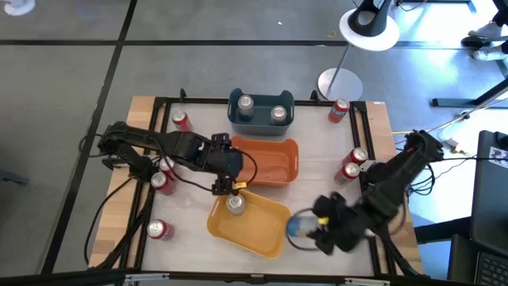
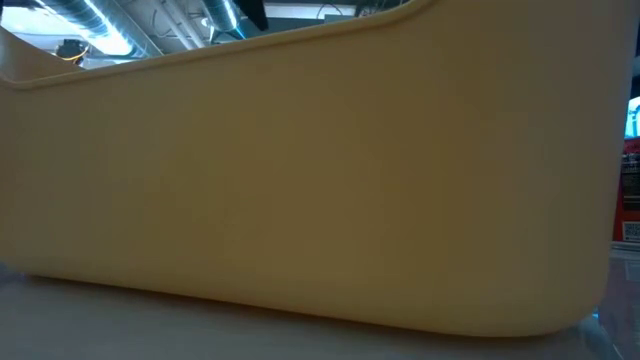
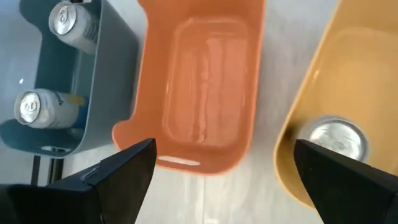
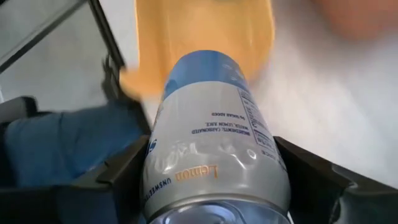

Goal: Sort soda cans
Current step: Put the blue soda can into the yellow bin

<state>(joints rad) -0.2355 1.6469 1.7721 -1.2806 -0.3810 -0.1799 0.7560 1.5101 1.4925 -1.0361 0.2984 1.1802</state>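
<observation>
My right gripper (image 1: pixel 311 228) is shut on a silver can with a blue band (image 4: pixel 211 130), just past the right end of the yellow bin (image 1: pixel 262 230). My left gripper (image 1: pixel 228 187) hangs open over the yellow bin's far edge, above a silver-topped can (image 1: pixel 236 205) standing inside it. That can's top (image 3: pixel 339 138) shows in the left wrist view just beyond the right-hand finger's tip. Two silver cans (image 1: pixel 244 103) (image 1: pixel 278 114) stand in the teal bin (image 1: pixel 260 121). Several red cans stand on the table, such as those at the left (image 1: pixel 161 181) and the right (image 1: pixel 349 171). My right gripper pinches the silver and blue can between its two fingers (image 4: pixel 124 177), one on each side of the body near its top end (image 4: pixel 205 199). The can lies roughly along the fingers, its blue end pointing away from the wrist. It is held up off the table.
An orange bin (image 1: pixel 274 163) sits between the teal and yellow bins. The yellow bin's wall (image 2: pixel 300 180) fills the low view, with a red can (image 2: pixel 630 190) at its right edge. Black rails (image 1: pixel 151 143) frame the table. A lamp base (image 1: pixel 340 83) stands behind the far edge.
</observation>
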